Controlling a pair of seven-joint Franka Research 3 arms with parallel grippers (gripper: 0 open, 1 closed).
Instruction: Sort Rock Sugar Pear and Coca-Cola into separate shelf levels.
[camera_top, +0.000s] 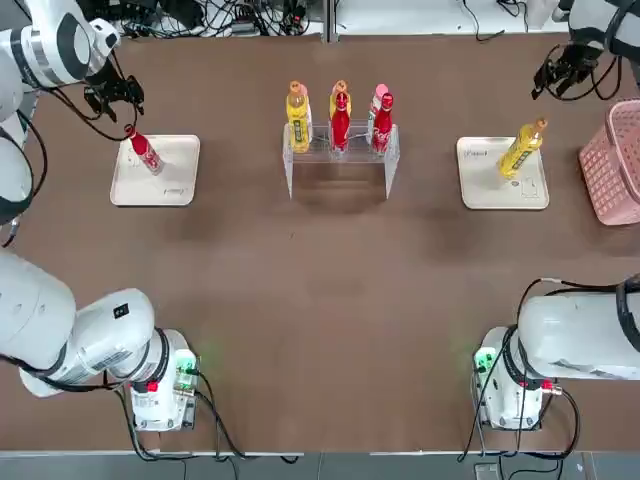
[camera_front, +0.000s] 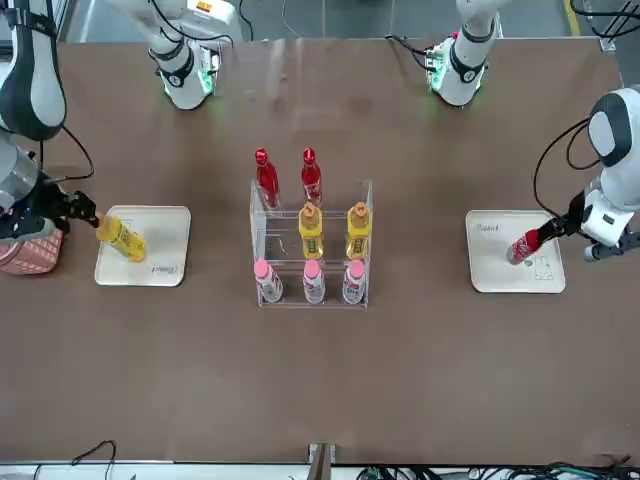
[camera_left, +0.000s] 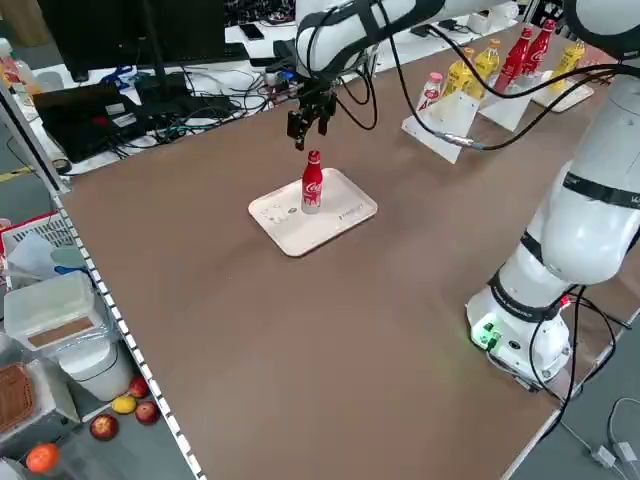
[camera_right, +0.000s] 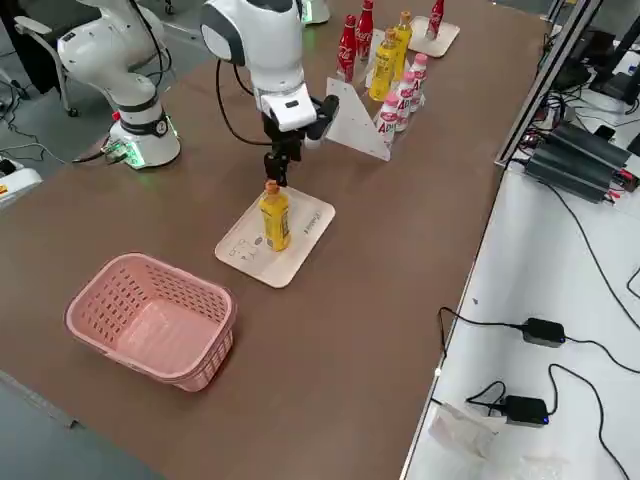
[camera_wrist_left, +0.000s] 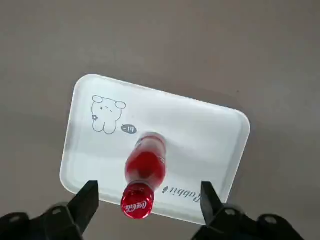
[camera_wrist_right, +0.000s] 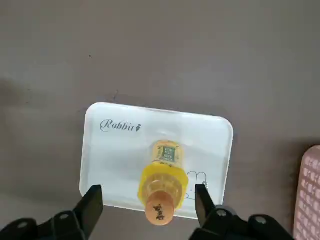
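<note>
Bottles first, from the top view: one Coca-Cola (camera_top: 144, 152) stands on the left tray (camera_top: 155, 190), one Rock Sugar Pear (camera_top: 522, 149) on the right tray (camera_top: 503, 190), and the clear shelf (camera_top: 338, 152) sits between them, already holding several bottles.

In the front view we see two red bottles on the top level, two yellow ones on the middle, and three pink-capped bottles (camera_front: 313, 281) on the lowest.

The left side view shows the left gripper (camera_left: 309, 122) just above the red cap, not touching; the bottle is upright, long axis vertical, cap up.

The right side view shows the right gripper (camera_right: 281, 162) poised just over the orange cap of the equally upright yellow bottle.

Both wrist views show the jaws spread, with each cap between them and nothing grasped.

We judge tipping the main risk: these bottles are slim, so an off-centre descent or a jaw catching the cap could topple one.
</note>
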